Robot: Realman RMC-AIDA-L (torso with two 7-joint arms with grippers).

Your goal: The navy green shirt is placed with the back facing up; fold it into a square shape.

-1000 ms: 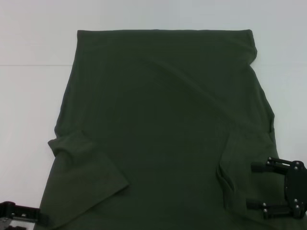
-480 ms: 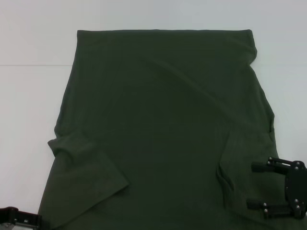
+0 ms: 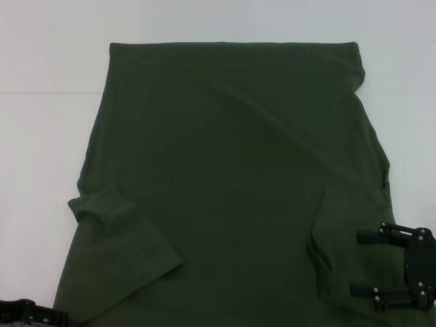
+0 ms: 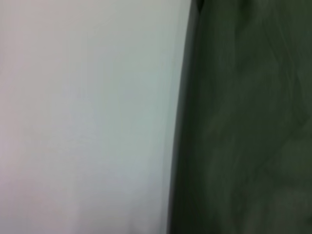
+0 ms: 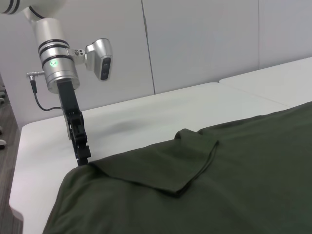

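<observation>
The navy green shirt (image 3: 231, 184) lies flat on the white surface (image 3: 41, 157). The left claw (image 5: 84, 158), at 7 o'clock, touches its corner; grip I cannot tell. The right claw (image 3: 364, 264), at 4 o'clock, is spread wide.

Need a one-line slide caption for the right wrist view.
Left gripper touching the near corner of the navy green cloth T-shirt on the white table, sleeve folded inward.

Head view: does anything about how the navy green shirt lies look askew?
Yes. The navy green cloth shirt is not flat: its left sleeve is folded in over the body, and a ridge of cloth puckers near the right gripper.
</observation>
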